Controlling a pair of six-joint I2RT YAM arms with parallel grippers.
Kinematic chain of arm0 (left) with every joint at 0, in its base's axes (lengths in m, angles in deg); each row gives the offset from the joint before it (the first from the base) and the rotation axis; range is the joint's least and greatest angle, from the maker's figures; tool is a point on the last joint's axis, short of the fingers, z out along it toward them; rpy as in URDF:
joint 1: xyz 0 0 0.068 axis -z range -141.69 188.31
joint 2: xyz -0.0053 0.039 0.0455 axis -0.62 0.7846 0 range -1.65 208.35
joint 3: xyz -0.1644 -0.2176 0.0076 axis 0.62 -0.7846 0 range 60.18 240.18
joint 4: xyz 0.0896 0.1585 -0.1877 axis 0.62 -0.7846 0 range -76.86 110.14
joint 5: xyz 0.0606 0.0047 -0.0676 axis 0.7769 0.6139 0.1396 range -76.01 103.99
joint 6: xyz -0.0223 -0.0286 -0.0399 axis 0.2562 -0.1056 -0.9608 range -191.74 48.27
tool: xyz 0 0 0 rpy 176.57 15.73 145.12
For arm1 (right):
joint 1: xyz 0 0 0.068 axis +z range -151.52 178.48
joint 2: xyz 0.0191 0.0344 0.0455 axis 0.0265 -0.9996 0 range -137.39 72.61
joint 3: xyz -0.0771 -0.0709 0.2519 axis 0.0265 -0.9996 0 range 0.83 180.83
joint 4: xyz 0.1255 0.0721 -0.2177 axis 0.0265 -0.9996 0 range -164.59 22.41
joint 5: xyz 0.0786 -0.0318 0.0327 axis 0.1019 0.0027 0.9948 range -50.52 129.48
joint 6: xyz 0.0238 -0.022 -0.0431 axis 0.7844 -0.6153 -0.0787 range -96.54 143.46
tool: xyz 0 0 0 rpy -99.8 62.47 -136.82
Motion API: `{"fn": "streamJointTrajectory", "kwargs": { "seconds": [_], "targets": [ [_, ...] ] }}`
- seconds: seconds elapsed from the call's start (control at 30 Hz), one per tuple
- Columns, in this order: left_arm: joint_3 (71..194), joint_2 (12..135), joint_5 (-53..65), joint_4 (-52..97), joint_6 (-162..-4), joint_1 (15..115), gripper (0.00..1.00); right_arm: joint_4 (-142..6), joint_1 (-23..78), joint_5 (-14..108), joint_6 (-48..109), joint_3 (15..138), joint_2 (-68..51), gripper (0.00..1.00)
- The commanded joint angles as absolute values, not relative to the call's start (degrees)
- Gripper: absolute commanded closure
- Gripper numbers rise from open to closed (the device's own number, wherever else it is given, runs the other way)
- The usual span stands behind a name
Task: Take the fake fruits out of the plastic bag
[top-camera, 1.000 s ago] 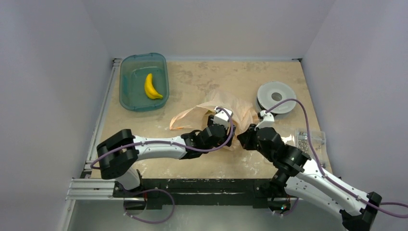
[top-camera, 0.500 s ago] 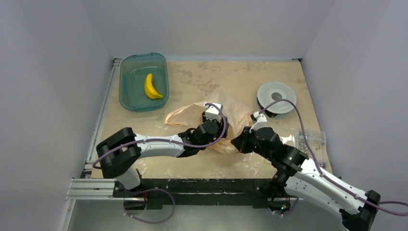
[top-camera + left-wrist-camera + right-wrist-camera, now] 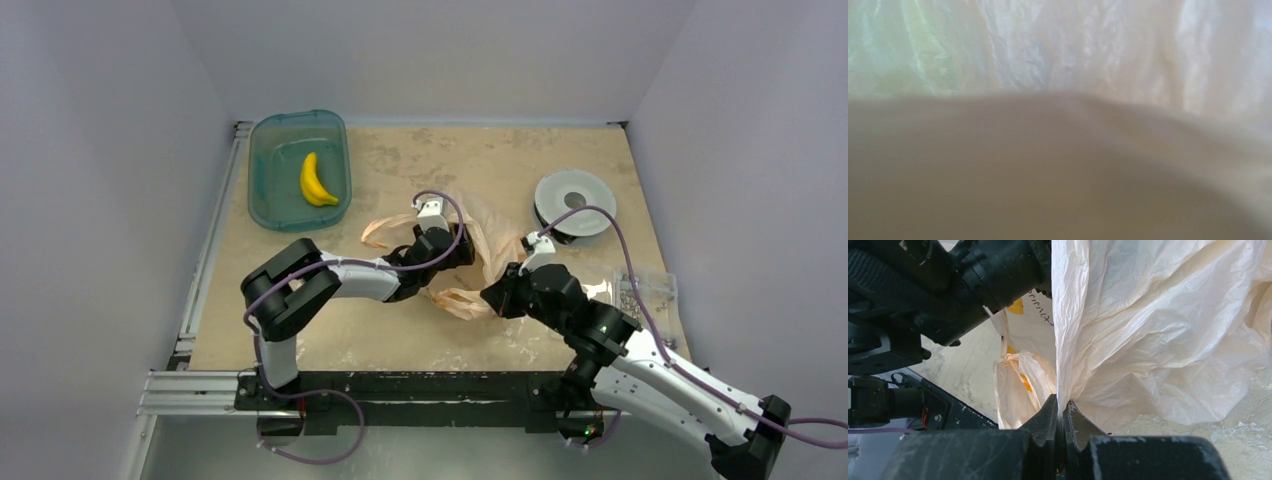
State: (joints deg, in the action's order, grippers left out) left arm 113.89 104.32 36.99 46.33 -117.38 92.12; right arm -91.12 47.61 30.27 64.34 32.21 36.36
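The thin, crinkly, translucent peach-orange plastic bag (image 3: 487, 238) lies crumpled on the mottled tan table (image 3: 420, 160), to the right of the teal plastic tub (image 3: 275, 195) and nearer the arm bases than it. One twisted loop handle trails from the bag toward the tub side. Another bunched fold sits at its near edge.

In the right wrist view the bag (image 3: 1158, 325) looks pale cream, full of fine creases, with a sheet of it pulled taut and upright. Small orange-yellow print (image 3: 1017, 306) shows on a slacker fold behind that sheet.

The right gripper (image 3: 1062, 407) has its two fingers pressed together, pinching the lower edge of the taut sheet. From above, this gripper (image 3: 492, 297) meets the bag's near right edge.

The left gripper (image 3: 462, 250) reaches into the bag from the tub side, its tip covered by film. Whether its jaws are apart or together cannot be told. Its wrist camera sees only blurred cream bag film (image 3: 1073, 55) pressed close. A faint green tint shows through at the upper left, and what causes it is unclear.

A curved, glossy yellow plastic banana (image 3: 317, 181) lies inside the tub, apart from the bag. No other fruit can be made out.

A grey round spool (image 3: 573, 203) sits well right of the tub, beyond the bag. A small clear packet (image 3: 640, 290) lies further right still and nearer the bases.
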Motion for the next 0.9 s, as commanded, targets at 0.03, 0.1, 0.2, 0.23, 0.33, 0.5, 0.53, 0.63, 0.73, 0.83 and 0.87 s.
{"fn": "streamJointTrajectory", "kwargs": {
  "seconds": [0.03, 0.1, 0.2, 0.23, 0.33, 0.5, 0.53, 0.63, 0.73, 0.83, 0.87],
  "targets": [
    [118.53, 107.13, 36.86, 51.23, -127.55, 91.01, 0.25, -90.83, 47.71, 30.28, 63.37, 34.74, 36.43, 1.00],
    [118.81, 108.11, 38.21, 51.56, -131.21, 90.76, 0.24, -90.88, 47.70, 30.41, 63.29, 34.97, 36.23, 1.00],
    [118.65, 109.68, 40.02, 55.23, -135.49, 90.27, 0.24, -91.26, 47.70, 30.35, 63.10, 35.42, 36.08, 1.00],
    [118.96, 110.16, 41.48, 55.19, -136.37, 90.31, 0.25, -91.37, 47.70, 30.25, 63.05, 35.62, 36.16, 1.00],
    [120.57, 111.78, 44.92, 54.25, -138.94, 90.20, 0.26, -91.58, 47.71, 30.17, 62.96, 35.90, 36.35, 1.00],
    [124.80, 114.37, 47.19, 47.58, -144.31, 89.71, 0.22, -92.09, 47.70, 30.19, 62.75, 36.48, 36.46, 1.00],
    [125.27, 114.85, 47.44, 46.65, -145.58, 89.53, 0.21, -92.22, 47.70, 30.24, 62.75, 36.58, 36.45, 1.00],
    [126.42, 116.69, 48.13, 45.71, -147.32, 88.60, 0.26, -92.74, 47.70, 30.24, 62.74, 36.90, 36.81, 1.00],
    [127.50, 117.63, 48.03, 44.11, -148.30, 87.69, 0.39, -93.68, 47.70, 30.03, 62.69, 37.32, 37.48, 1.00],
    [128.29, 117.97, 47.61, 43.71, -146.61, 87.13, 0.62, -94.35, 47.70, 29.58, 62.58, 37.36, 38.05, 1.00],
    [128.14, 117.62, 47.05, 44.10, -146.06, 87.00, 0.68, -94.47, 47.70, 29.35, 62.50, 37.17, 38.14, 1.00]
  ]
}}
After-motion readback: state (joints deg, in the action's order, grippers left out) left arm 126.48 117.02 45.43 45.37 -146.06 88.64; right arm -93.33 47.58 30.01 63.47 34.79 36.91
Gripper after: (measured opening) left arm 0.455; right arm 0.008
